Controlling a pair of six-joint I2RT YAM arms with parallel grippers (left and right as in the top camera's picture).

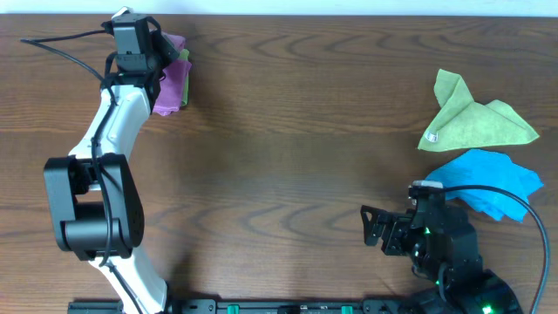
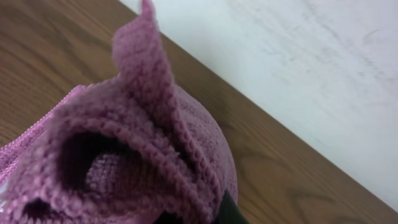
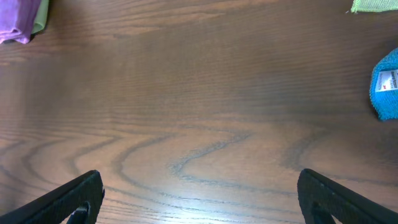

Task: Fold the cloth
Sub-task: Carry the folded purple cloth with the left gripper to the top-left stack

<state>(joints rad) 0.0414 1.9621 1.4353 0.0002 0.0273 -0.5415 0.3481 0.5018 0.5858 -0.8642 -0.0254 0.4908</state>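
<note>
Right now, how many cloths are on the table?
4: pink cloth far left, green cloth beneath it, lime cloth and blue cloth at right. More may hide underneath.

Brown wood-grain table (image 1: 288,131). Pink cloth (image 1: 173,87) lies at its far-left corner, with a green strip (image 3: 41,15) showing alongside. Green cloth (image 1: 475,122) lies crumpled at the right. Blue cloth (image 1: 488,179) is just beside it.

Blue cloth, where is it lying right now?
In the overhead view, the blue cloth lies crumpled on the right side of the table, just below the green cloth.
</note>
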